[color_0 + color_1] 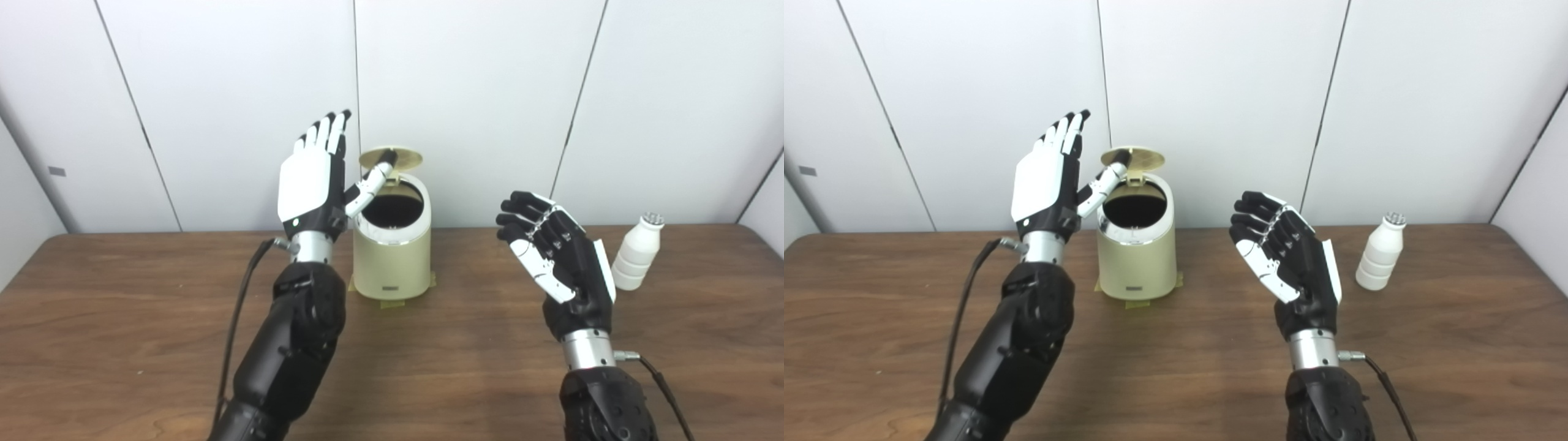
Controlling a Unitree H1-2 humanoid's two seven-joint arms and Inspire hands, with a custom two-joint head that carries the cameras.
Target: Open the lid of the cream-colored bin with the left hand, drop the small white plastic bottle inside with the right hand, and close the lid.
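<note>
Lid (391, 158) of the cream-colored bin (392, 260) stands raised over the dark mouth, the left hand (309, 184) at its 9 o'clock with fingers straight, thumb touching the lid, while the right hand (554, 254) hangs empty, fingers loosely curled, the small white plastic bottle (637, 252) upright at its 3 o'clock on the wooden table (122, 318).

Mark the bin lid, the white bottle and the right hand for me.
bin lid (404, 158), left eye view, raised disc's underside.
white bottle (637, 251), left eye view, mid body.
right hand (1286, 257), right eye view, palm.
</note>
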